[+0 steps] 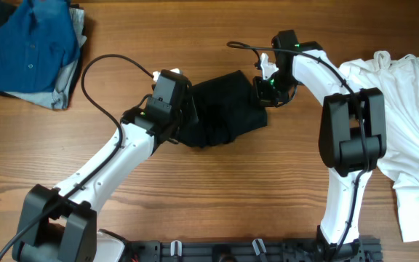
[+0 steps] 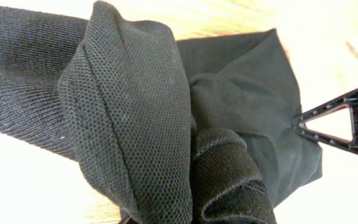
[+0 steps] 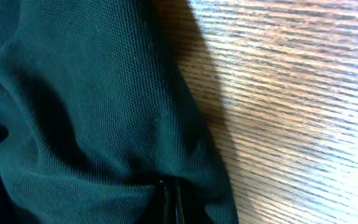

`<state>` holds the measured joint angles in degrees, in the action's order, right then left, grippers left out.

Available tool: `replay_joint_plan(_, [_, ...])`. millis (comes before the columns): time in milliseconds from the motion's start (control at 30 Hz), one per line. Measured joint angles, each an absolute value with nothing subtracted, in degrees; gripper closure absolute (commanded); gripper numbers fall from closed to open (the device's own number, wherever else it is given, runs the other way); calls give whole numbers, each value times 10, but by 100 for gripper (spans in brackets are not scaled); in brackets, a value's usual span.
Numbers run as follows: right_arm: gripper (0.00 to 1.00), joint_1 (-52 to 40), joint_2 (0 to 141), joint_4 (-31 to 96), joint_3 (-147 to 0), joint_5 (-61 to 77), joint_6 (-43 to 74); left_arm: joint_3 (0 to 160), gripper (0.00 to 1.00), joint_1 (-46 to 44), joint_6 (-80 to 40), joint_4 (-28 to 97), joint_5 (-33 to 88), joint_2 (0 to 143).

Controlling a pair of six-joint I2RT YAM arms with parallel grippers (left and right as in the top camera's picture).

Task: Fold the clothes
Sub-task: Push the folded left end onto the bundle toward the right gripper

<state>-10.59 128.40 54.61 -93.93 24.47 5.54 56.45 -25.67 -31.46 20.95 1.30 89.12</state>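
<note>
Black fabric, the T-shirt (image 1: 224, 109), lies bunched at the middle of the wooden table (image 1: 217, 189), between the two grippers. The left gripper (image 1: 186, 116) is clamped on its left edge, with folds rising close to that wrist's camera. The right gripper (image 1: 262, 93) is pinched closed on the right edge, fingertips together over cloth. A blue shirt (image 1: 28, 51) lies far left, a white shirt (image 1: 413, 109) far right.

one black t-shirt (image 1: 220, 109), one white t-shirt (image 1: 413, 145), one blue shirt (image 1: 28, 51), one table (image 1: 231, 189)
</note>
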Motion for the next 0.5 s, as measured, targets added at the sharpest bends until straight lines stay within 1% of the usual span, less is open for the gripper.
replay_joint_plan(200, [96, -105, 1286, 546, -940, 249, 55, 585, 96, -267, -316, 214, 10, 891])
replay_joint_plan(500, [96, -107, 1286, 544, -940, 253, 57, 622, 96, -335, -316, 205, 7, 891])
